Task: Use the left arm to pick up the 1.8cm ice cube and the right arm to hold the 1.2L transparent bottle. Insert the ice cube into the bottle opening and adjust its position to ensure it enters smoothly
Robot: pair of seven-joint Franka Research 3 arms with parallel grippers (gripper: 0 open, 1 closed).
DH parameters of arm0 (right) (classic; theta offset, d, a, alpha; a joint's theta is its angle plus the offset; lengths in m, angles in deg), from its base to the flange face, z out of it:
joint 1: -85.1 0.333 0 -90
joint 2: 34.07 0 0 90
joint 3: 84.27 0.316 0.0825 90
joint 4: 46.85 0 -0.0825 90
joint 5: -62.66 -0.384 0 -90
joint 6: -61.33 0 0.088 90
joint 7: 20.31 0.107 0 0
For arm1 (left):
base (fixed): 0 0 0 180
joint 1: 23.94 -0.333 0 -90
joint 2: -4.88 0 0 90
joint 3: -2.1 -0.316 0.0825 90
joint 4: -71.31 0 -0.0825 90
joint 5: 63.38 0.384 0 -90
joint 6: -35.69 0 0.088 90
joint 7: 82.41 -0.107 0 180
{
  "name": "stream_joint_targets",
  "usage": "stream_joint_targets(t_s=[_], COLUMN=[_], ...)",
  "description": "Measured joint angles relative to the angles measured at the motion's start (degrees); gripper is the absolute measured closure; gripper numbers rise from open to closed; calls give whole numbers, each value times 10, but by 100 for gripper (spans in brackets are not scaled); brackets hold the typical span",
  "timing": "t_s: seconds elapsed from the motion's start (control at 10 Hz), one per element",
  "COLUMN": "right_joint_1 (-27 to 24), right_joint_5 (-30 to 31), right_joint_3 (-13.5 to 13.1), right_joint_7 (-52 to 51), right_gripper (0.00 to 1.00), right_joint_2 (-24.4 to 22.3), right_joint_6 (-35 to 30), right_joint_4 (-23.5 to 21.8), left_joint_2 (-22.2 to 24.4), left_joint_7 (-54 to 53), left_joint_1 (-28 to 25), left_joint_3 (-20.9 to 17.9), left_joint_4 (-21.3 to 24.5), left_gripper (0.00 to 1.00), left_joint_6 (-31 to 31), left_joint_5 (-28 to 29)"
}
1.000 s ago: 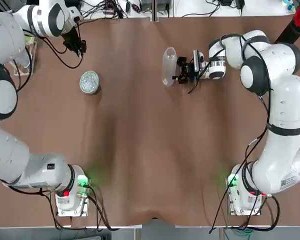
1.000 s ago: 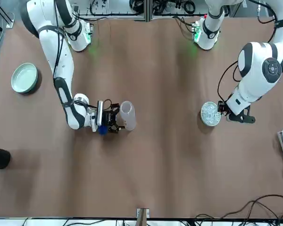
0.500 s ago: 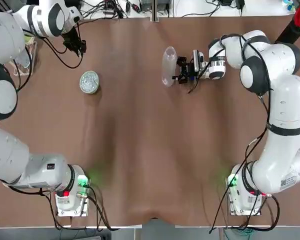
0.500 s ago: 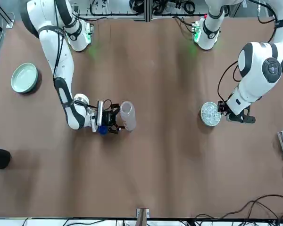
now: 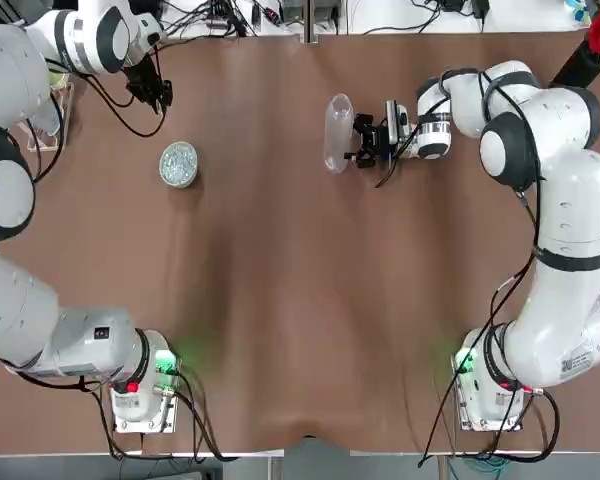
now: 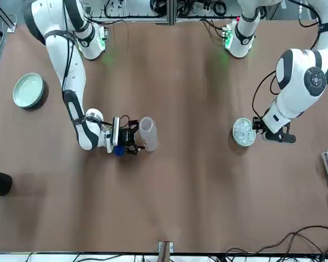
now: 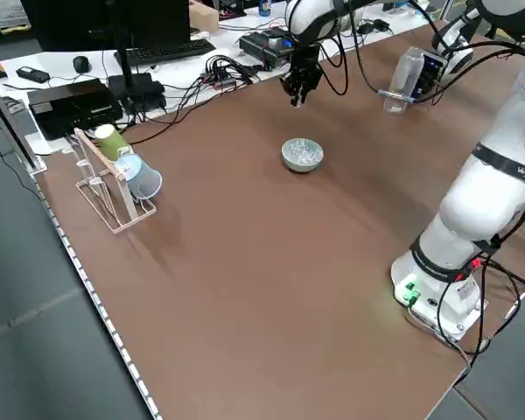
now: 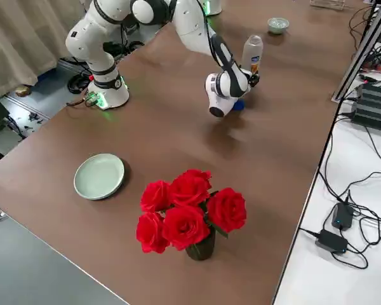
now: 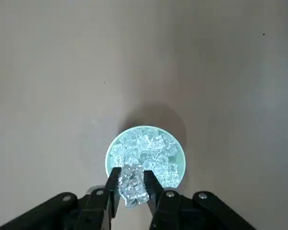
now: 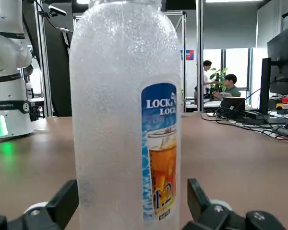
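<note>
The clear bottle (image 5: 337,130) stands upright at the far middle of the table, its opening (image 5: 340,103) on top. My right gripper (image 5: 361,147) is low at its base. In the right wrist view its fingers (image 10: 69,199) stand open either side of the bottle (image 10: 125,120), with a small gap on one side. My left gripper (image 5: 158,98) hangs above the table just beyond the dish of ice (image 5: 178,163). In the left wrist view it (image 9: 131,175) is shut on an ice cube (image 9: 131,188), high over the dish (image 9: 180,154).
A blue cap (image 6: 118,151) lies under the right wrist. A green plate (image 6: 28,90) and a vase of red roses (image 8: 190,213) stand on the robot's right side. A rack with cups (image 7: 114,179) stands at the far left edge. People sit in the background (image 10: 218,79).
The right gripper has shifted very slightly at the bottle's base. The left gripper and the dish stay where they were.
</note>
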Motion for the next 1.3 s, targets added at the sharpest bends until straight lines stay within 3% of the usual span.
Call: stream_joint_targets(t_s=[0.9, 1.3], right_joint_1=[-2, -2], right_joint_5=[0, 0], right_joint_3=[-1, -1], right_joint_7=[-2, -2], right_gripper=[0, 0], right_joint_2=[1, 1], right_joint_6=[-2, -2], right_joint_4=[0, 0], left_joint_2=[-9, -8], left_joint_7=[16, 92], left_joint_1=[1, 6], left_joint_3=[1, 41], left_joint_4=[-1, -34], left_gripper=[74, 74], left_joint_6=[4, 5], left_joint_5=[0, 0])
